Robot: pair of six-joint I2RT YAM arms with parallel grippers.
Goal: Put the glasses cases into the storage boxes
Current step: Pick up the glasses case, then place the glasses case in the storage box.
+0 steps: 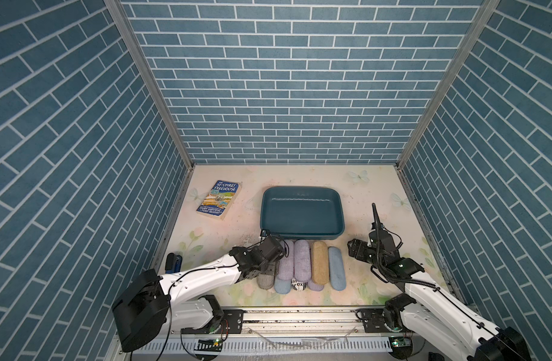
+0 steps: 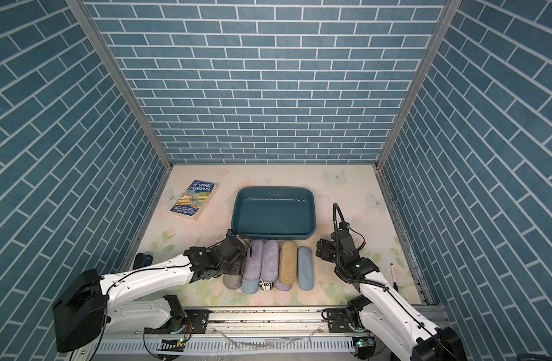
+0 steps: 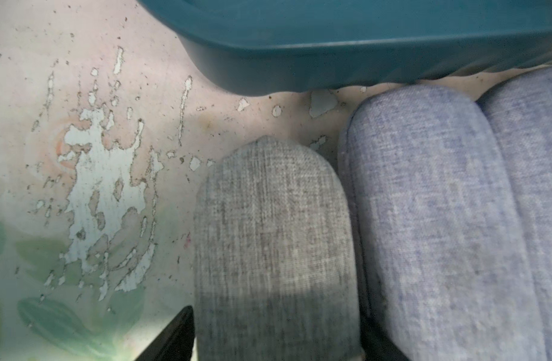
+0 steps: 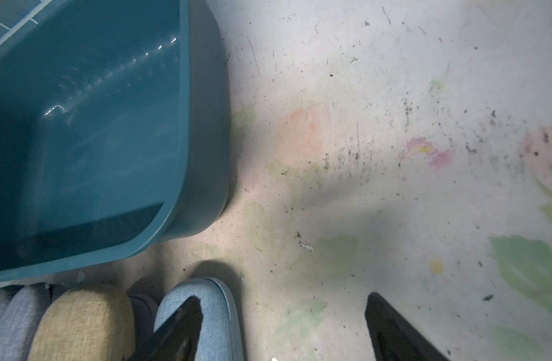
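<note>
Table (image 1: 377,193): pale floral top, scuffed and chipped, with blue brick-pattern walls on three sides.

Tub (image 1: 302,235): dark teal, shallow, mid-table, long side facing the arms.

Book (image 1: 220,200): lies flat, far left, well apart from the tub.

Cases: all those seen lie on the table in a tight cluster just in front of the tub's near wall, none inside it. The upper row holds two lavender cases (image 1: 285,262) side by side, a tan case (image 1: 320,262), then a light blue case (image 1: 336,268) at the right end. Showing from under their near ends are a second blue case (image 1: 282,286), a print case (image 1: 299,285) and another lavender end. The grey case (image 3: 268,234) sits at the left edge of the cluster, touching the first lavender one.

Left gripper (image 3: 276,334): down over the grey case, a black finger against each long side, pinching it. The case rests on the table.

Right gripper (image 4: 284,328): fingers spread wide, holding nothing, above bare table just beside the light blue case. One finger overlaps that case's end in the wrist view.

Stapler (image 1: 174,262): blue and black, at the left table edge, partly hidden by the left arm.
</note>
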